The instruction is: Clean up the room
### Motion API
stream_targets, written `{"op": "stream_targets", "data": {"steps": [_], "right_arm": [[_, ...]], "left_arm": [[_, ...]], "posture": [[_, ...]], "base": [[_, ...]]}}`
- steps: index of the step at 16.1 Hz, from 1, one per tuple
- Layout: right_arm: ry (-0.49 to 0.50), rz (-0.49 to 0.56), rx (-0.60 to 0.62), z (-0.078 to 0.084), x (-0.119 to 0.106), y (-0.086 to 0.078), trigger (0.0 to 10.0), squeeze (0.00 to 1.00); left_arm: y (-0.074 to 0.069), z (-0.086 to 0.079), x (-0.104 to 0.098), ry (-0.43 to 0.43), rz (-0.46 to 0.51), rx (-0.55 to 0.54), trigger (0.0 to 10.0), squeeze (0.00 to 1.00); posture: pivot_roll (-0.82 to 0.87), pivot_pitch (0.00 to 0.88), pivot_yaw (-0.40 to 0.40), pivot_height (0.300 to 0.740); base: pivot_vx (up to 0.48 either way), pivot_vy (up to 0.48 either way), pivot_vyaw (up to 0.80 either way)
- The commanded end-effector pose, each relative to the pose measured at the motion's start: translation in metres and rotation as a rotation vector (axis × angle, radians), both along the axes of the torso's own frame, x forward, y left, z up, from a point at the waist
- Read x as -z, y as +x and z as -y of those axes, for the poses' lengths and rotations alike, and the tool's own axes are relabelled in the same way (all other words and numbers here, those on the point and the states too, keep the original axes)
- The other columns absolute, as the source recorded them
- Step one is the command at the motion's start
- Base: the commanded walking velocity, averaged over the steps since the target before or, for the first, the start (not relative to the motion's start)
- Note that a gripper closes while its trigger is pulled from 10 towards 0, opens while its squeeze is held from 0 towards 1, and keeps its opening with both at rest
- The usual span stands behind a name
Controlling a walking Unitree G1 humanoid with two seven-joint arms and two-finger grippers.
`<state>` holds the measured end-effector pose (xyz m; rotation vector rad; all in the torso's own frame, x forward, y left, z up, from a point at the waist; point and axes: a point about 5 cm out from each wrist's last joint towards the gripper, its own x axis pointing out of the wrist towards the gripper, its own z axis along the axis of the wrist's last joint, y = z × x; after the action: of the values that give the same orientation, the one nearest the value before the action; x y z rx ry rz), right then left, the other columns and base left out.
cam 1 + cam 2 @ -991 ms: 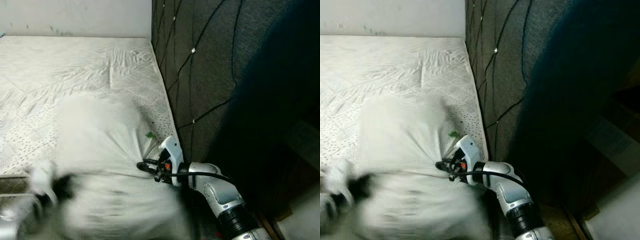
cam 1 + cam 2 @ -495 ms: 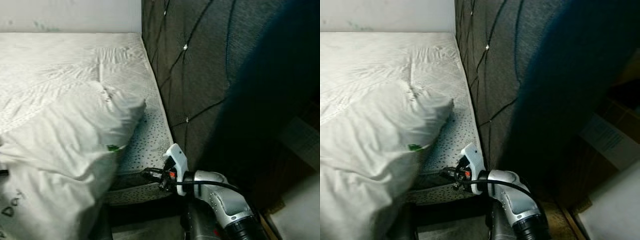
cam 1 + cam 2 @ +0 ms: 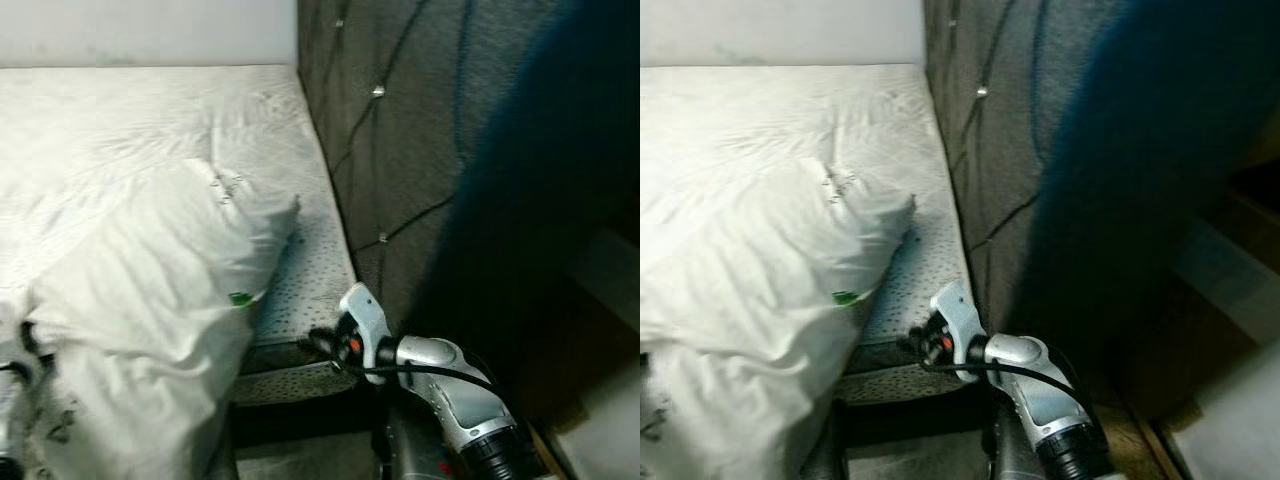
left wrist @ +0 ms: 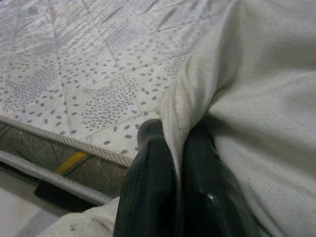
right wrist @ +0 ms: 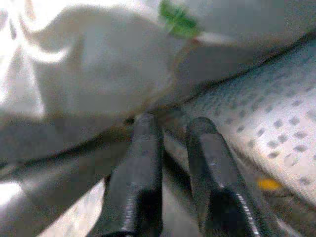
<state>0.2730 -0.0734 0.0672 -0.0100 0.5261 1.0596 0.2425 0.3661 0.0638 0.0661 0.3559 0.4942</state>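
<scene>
**A:** Left hand is clamped on a fold of the white pillow — we see cloth pinched between both black fingers in the left wrist view. Pillow lies on the mattress at the near corner, one end drooping past the edge.

**B:** Right hand?

**A:** Fingers slightly apart, nothing between them. It sits at the mattress edge, just to the right of the pillow, close to the dark headboard.

**B:** Risks?

**A:** We're holding a thin fold only — a pull could let the cloth slip out, and the overhanging end would slide to the floor. Right hand could also snag the mattress piping if it lifts blind.

**B:** Versus a second ago?

**A:** Back then the right hand was on the pillow and the pillow blurred in motion. Now it's off it, and the pillow has settled.
</scene>
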Motion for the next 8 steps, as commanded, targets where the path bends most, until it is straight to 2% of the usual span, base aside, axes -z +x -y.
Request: {"op": "stream_targets", "data": {"steps": [1, 2, 3, 4, 6, 8], "right_arm": [[-0.047, -0.048, -0.039, 0.004, 0.006, -0.001, 10.0, 1.0], [-0.077, -0.085, -0.028, 0.009, 0.01, 0.001, 10.0, 1.0], [-0.025, -0.196, 0.041, 0.01, 0.013, 0.007, 10.0, 1.0], [-0.025, -0.239, 0.083, 0.011, 0.016, 0.01, 10.0, 1.0], [0.082, -0.408, 0.196, 0.0, 0.018, 0.013, 10.0, 1.0], [0.153, -0.473, 0.298, -0.01, 0.016, 0.017, 10.0, 1.0]], "left_arm": [[0.005, 0.016, 0.009, -0.029, -0.02, 0.049, 0.0, 0.0], [0.006, 0.02, 0.01, -0.032, -0.019, 0.054, 0.0, 0.0], [0.008, 0.026, 0.01, -0.03, -0.011, 0.068, 0.0, 0.0], [0.008, 0.028, 0.01, -0.03, -0.007, 0.071, 0.0, 0.0], [0.01, 0.036, 0.009, -0.032, 0.027, 0.086, 0.0, 0.0], [0.014, 0.049, 0.007, -0.037, 0.07, 0.114, 0.0, 0.0]], "posture": [[-0.07, 0.0, -0.033, 0.57], [-0.07, 0.0, -0.032, 0.57], [-0.07, 0.0, -0.032, 0.57], [-0.07, 0.0, -0.033, 0.57], [-0.07, 0.0, -0.033, 0.57], [-0.07, 0.0, -0.033, 0.57]], "base": [[0.0, 0.0, 0.0], [0.0, 0.0, 0.0], [0.0, 0.0, 0.0], [0.0, 0.0, 0.0], [0.0, 0.0, 0.0], [0.0, 0.0, 0.0]]}}
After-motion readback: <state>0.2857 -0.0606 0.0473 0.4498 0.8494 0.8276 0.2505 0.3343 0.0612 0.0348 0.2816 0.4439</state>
